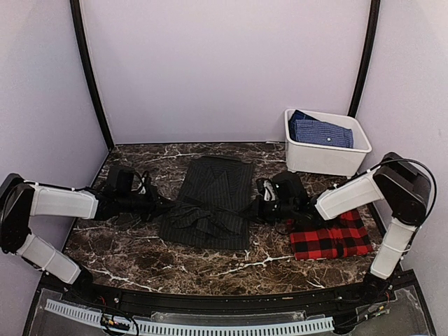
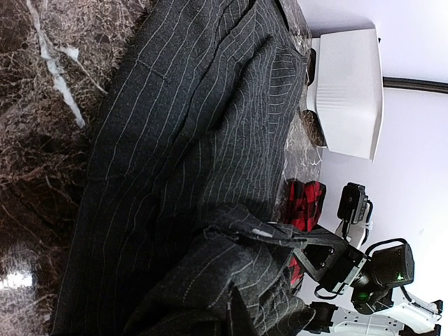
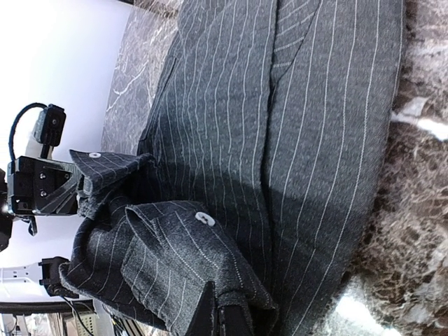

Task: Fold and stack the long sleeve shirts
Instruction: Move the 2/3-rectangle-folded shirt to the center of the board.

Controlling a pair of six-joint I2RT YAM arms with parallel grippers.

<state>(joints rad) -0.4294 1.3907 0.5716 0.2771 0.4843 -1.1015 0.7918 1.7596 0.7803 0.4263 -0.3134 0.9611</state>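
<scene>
Pinstriped shirt (image 1: 210, 199) is lying lengthwise in the middle of the table (image 1: 133, 245). The left tool (image 1: 155, 203) and right tool (image 1: 260, 203) are each pinching a bunched piece of its cloth at opposite side edges. Both wrist views are showing the fabric gripped and raised a little off the flat body panel.

We are judging that the two pinches are keeping the loose layer even for a fold across the body.

The plaid shirt (image 1: 330, 236) is sitting folded at the right front, just under the right arm, and is probably serving as the stack base.

The white bin (image 1: 322, 164) is crowding the back right corner. We are seeing bare marble at the front and left, so that side is offering the freer path.
</scene>
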